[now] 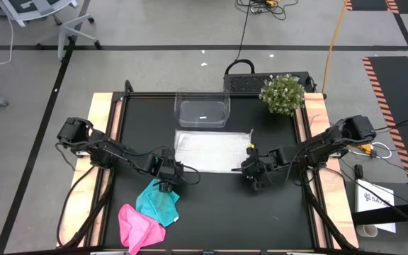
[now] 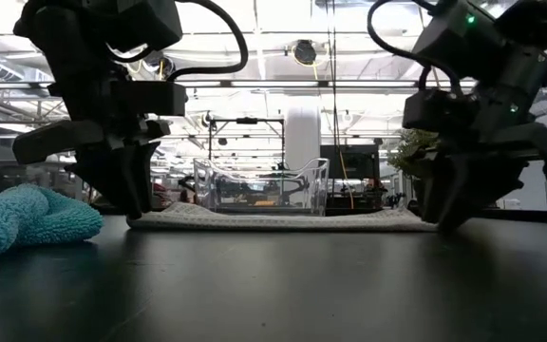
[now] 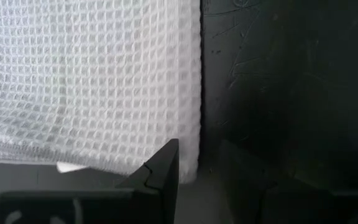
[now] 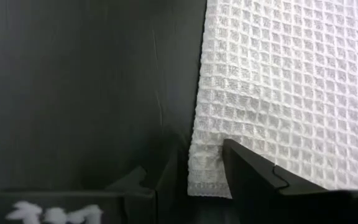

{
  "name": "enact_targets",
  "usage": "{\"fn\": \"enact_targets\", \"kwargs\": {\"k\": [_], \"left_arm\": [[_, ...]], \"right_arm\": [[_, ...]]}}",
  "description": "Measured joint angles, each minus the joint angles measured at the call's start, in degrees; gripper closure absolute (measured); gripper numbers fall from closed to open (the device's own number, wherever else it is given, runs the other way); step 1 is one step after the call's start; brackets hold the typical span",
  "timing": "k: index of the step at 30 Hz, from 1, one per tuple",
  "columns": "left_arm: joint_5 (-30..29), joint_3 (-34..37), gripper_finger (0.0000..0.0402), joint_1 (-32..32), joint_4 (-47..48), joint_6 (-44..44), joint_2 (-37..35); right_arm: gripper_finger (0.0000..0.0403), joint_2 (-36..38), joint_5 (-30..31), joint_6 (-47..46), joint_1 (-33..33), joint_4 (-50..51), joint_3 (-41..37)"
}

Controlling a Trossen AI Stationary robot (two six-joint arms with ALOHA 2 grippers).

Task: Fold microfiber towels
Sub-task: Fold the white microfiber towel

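While the white towel (image 1: 211, 150) lies flat in the middle of the black table (image 1: 275, 212), we get ready to fold it.

We put the left gripper (image 1: 166, 178) at one near corner and the right gripper (image 1: 255, 173) at the other, each with its jaws partly open around the towel's edge, not squeezing yet. If a finger misses the thin edge, that corner may slip and the fold goes crooked. The teal towel (image 1: 159, 202) and pink towel (image 1: 136, 224) wait nearby.

towel (image 1: 211, 150) flat mid-table | tub (image 1: 202, 109) behind it | two towels (image 1: 147, 212) apparently front-left
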State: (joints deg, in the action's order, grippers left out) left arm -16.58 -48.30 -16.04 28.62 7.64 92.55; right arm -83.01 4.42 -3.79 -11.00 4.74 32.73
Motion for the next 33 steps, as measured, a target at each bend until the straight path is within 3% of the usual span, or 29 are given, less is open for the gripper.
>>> {"fn": "enact_targets", "kwargs": {"k": [8, 15, 33], "left_arm": [[-0.2, 0.0, 0.0289, 0.0, 0.4, 1.0, 0.0], [-4.5, 0.0, 0.0289, 0.0, 4.4, 0.9, 1.4], [-2.6, 2.7, 0.0289, 2.5, -0.2, -0.9, 3.1]], "right_arm": [[0.0277, -1.9, 0.0, -1.4, 0.0, -3.7, 0.1], [0.0277, -1.9, 0.0, -4.0, 0.0, -3.5, 0.0], [0.0281, -1.9, 0.0, -6.2, 0.0, -2.9, 0.0]]}}
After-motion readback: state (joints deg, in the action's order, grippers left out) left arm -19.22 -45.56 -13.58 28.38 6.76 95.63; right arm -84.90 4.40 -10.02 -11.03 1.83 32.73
